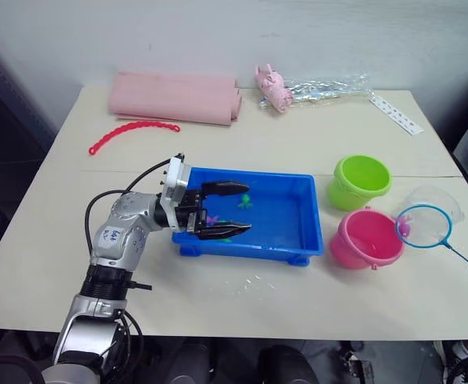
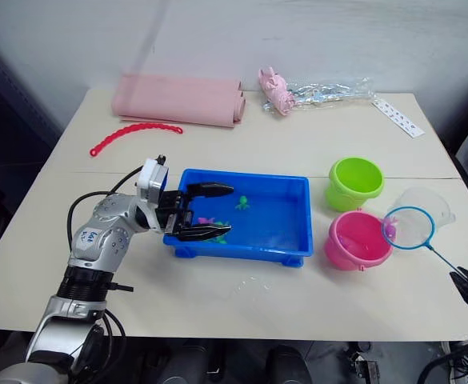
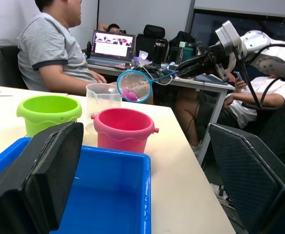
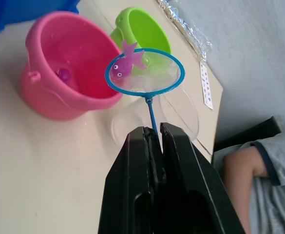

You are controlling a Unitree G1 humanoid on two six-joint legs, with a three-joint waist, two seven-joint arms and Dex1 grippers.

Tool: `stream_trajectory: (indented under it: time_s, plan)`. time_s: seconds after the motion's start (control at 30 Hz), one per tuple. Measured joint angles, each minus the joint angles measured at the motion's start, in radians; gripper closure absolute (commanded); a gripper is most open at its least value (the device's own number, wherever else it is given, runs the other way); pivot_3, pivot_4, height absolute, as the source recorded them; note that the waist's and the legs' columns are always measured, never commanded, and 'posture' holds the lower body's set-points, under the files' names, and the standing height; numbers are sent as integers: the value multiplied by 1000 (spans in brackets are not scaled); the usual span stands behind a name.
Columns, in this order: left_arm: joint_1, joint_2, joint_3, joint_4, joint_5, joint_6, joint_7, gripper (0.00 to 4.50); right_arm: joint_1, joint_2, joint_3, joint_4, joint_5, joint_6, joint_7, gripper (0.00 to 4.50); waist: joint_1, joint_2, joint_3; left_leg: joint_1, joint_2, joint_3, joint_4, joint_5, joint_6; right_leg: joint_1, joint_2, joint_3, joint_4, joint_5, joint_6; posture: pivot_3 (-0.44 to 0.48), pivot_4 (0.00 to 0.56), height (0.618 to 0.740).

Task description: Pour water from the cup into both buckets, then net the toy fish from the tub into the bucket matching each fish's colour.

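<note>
Step in hand: netting, pink fish. The small blue-hooped hand net [image 4: 144, 71], its thin handle clamped in the right gripper [image 4: 154, 139], is held just beside the hot pink round plastic bucket [image 1: 367, 238], a pink-magenta toy fish [image 4: 125, 63] in the mesh. The left gripper [image 1: 224, 210], fingers apart, is placed over the shallow blue rectangular tub [image 1: 294, 232]. Next move, as judged: hoop to be carried over the pink bucket and tipped.

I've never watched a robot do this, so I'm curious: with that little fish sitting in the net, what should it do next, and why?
Probably swing the net a little toward the pink bucket and tip it. The right gripper is shut on the net's handle, a pink fish lies in the mesh, and the hoop hangs just beside that bucket's rim, over the cup, not yet above the matching bucket's opening.
</note>
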Motion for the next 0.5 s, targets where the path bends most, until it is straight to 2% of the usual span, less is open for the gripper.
stream_trajectory:
  time_s: [0.2, 0.5]
  plan:
    - [2, -16, 0, 2, 7, -12, 10, 35, -30, -4, 26, 71, -264, -228, -167, 4500, 0, 0, 0, 0, 0, 0, 0, 0, 0, 0, 0, 0, 0, 0, 0, 0, 150, 740]
    - [13, -24, -1, 3, 29, -37, 23, 35, -38, -35, 51, 123, -603, -464, -403, 4500, 0, 0, 0, 0, 0, 0, 0, 0, -1, 0, 0, 0, 0, 0, 0, 0, 150, 740]
